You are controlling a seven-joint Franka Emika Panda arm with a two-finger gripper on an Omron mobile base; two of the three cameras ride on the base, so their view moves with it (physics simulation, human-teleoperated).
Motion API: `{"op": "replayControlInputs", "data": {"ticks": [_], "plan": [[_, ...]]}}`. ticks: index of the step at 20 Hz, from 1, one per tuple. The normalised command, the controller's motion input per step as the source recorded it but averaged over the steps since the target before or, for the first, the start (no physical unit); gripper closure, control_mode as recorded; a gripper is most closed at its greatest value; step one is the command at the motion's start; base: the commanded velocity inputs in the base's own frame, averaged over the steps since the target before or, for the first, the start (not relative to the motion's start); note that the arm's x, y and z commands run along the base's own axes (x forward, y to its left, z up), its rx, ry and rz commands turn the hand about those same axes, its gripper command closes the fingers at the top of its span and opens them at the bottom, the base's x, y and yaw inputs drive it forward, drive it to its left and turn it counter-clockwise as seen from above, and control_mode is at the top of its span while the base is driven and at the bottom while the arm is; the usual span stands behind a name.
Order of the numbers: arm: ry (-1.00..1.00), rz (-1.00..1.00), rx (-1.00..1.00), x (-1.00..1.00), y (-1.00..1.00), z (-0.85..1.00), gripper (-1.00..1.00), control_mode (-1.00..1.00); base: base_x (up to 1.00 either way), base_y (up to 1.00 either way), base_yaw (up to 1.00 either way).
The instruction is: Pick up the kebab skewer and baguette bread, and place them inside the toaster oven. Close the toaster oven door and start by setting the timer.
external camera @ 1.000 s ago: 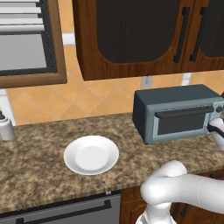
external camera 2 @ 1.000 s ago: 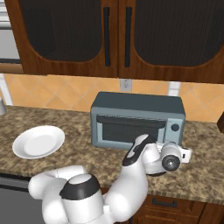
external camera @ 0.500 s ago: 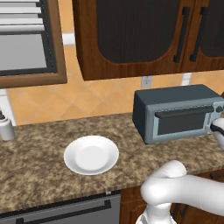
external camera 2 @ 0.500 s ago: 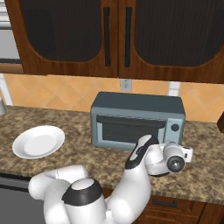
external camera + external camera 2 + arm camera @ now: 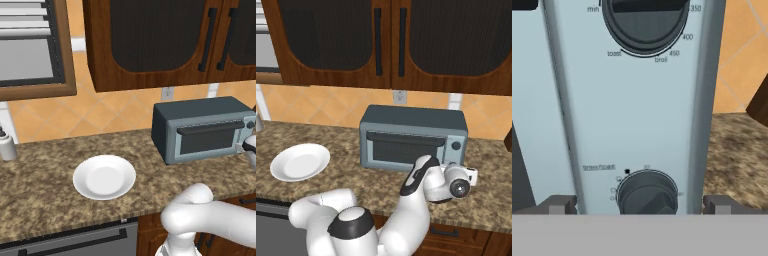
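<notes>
The speckled brown granite counter point(image 5: 45, 175) carries the boxy blue-grey toaster oven point(image 5: 411, 135) against the tiled wall. Its drop-down door with dark glass window point(image 5: 406, 149) stands shut. A round white plate point(image 5: 104, 177) lies well to the oven's left, bare. On the oven's pale control panel point(image 5: 632, 110), the lower dark round timer knob point(image 5: 647, 192) sits between my fingertips. My claw point(image 5: 639, 205) is spread wide, holding nothing.
</notes>
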Motion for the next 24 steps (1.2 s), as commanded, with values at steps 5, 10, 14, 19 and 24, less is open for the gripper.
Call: {"op": "replayControlInputs", "data": {"ticks": [5, 10, 14, 19, 24], "plan": [[0.0, 0.0, 0.0, 0.0, 0.0, 0.0, -1.0, -1.0, 0.0, 0.0, 0.0], [0.0, 0.0, 0.0, 0.0, 0.0, 0.0, 1.0, -1.0, 0.0, 0.0, 0.0], [0.0, 0.0, 0.0, 0.0, 0.0, 0.0, 1.0, -1.0, 0.0, 0.0, 0.0], [0.0, 0.0, 0.0, 0.0, 0.0, 0.0, 1.0, -1.0, 0.0, 0.0, 0.0], [0.0, 0.0, 0.0, 0.0, 0.0, 0.0, 1.0, -1.0, 0.0, 0.0, 0.0]]}}
